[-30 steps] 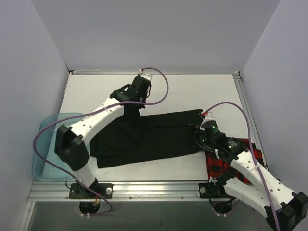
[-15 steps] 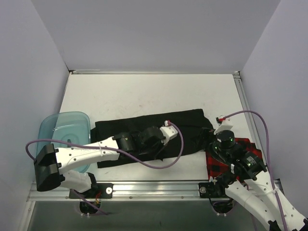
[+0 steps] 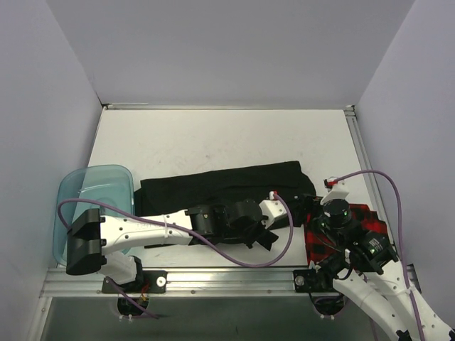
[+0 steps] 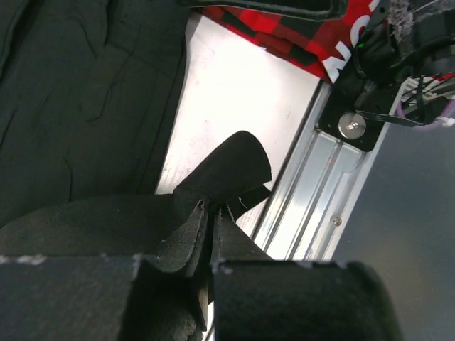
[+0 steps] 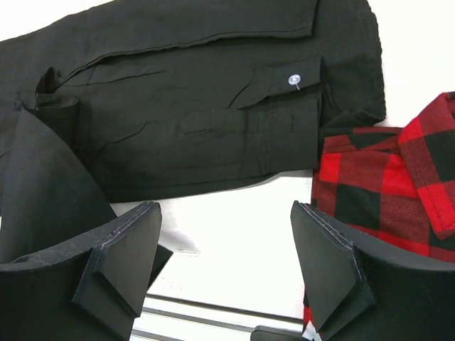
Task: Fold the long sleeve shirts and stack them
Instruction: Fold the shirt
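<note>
**White worktop in a pale-walled booth, black shirt laid across its middle**

The matte white worktop fills the centre of the top view. Plain pale-lilac walls close it in at the left, top and right, and an aluminium rail edges it along the bottom. The black shirt lies as a long folded strip across the centre. The red-and-black check shirt sits bunched at lower right, just beside the strip's right end. A translucent teal tub stands at the left edge. The left jaws are clamped on a flap of the black shirt by the rail. The right jaws stand apart over bare worktop between the two shirts.
</note>
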Robot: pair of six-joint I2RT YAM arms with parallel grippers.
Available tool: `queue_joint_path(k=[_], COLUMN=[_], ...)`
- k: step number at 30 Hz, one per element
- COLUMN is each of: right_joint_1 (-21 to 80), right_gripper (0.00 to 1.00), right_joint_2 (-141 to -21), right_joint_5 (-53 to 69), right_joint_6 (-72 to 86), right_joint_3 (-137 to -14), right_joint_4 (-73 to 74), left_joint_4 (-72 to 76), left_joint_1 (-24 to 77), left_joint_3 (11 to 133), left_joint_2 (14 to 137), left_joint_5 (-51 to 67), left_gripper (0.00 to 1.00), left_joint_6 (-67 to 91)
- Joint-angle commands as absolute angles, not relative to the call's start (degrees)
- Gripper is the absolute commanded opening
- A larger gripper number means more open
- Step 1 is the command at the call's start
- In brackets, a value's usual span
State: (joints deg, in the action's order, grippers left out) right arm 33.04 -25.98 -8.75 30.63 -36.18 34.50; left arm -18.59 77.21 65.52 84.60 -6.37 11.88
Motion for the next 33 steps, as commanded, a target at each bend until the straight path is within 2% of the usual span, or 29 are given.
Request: queue_joint_path(k=[1, 8, 16, 21, 28, 33], right_joint_1=[32.8, 32.9, 32.9, 32.9, 32.9, 32.9], right_gripper=[0.74, 0.74, 0.74, 0.74, 0.74, 0.74], right_joint_2=[-25.6, -26.0, -26.7, -26.7, -27.3, -28.9], right_joint_5=[-11.3, -10.5, -10.0, -9.7, -9.1, -8.7], right_joint_6=[30.8, 30.1, 30.1, 30.2, 29.5, 29.5], right_joint_3=[-35.9, -35.0, -35.1, -35.4, -36.4, -37.2], right_joint_4=[35.3, 35.2, 34.8, 34.9, 34.8, 34.9], left_joint_4=[-14.9, -16.0, -20.0, -20.0, -20.0, -18.5], left_joint_1=[77.4, 77.8, 81.1, 81.1, 72.2, 60.0], left_joint_3=[66.6, 61.2, 59.5, 62.0, 64.7, 67.0], left_joint_2=[82.6, 77.5, 76.9, 78.7, 80.0, 83.0], left_joint_5=[-2.2, 13.6, 19.6, 17.0, 17.0, 21.6], left_gripper=[0.05, 0.05, 0.09, 0.1, 0.11, 0.15], left_joint_6=[12.0, 10.2, 8.6, 7.7, 6.7, 3.3])
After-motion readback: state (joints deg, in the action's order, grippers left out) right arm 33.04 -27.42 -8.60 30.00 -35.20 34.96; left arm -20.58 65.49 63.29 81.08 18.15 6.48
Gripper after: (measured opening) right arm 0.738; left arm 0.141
